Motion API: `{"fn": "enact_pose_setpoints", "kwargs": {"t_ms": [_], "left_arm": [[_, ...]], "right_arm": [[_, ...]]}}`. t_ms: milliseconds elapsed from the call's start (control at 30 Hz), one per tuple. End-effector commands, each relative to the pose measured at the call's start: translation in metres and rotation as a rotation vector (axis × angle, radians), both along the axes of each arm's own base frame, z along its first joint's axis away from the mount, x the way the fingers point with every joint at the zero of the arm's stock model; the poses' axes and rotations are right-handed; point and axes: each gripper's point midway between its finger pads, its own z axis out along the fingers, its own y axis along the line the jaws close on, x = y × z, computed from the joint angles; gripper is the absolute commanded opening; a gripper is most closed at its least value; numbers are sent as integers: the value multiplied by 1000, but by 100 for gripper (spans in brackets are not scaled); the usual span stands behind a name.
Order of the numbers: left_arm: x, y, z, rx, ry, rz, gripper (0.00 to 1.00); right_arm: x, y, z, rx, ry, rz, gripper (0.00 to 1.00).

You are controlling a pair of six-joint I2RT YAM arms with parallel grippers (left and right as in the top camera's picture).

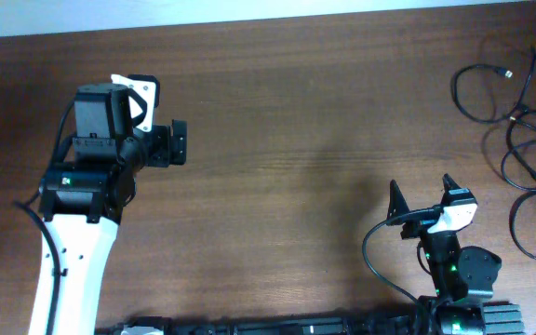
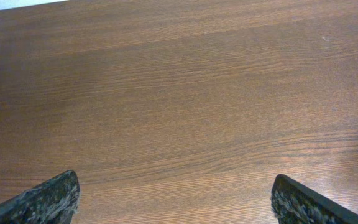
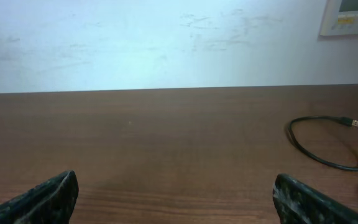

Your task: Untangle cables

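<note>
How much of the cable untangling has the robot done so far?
Nothing looks done yet: the cables lie in loose loops near the right side of the table, and some loops cross each other. Nothing is in hand: the left gripper and the right gripper are both open, empty and away from the cables. Probably all the pulling apart is left.
</note>
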Motion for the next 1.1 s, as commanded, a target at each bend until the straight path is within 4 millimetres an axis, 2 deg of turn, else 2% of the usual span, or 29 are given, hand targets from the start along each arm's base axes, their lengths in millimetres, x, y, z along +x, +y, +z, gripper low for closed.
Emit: {"fn": "enact_pose_setpoints", "kwargs": {"t_ms": [0,267,333,433,533,667,1067], "left_arm": [[0,2,6,-7,-18,12,99],[0,2,6,-7,-18,12,99],[0,2,6,-7,-18,12,99],[0,2,6,-7,-18,12,99],[0,2,6,-7,-18,12,99],[0,2,6,-7,-18,12,99],[0,2,6,-7,-18,12,99]], "right_arm": [[0,1,-3,4,2,0,99],[0,1,0,2,-9,-1,99],[1,-2,8,-8,-45,-15,99],[0,-2,27,-112,-128,-16,98],[1,-3,18,-124,-94,-20,99],[0,1,-4,-99,-3,7,99],[0,1,-3,-100,-5,6,99]]}}
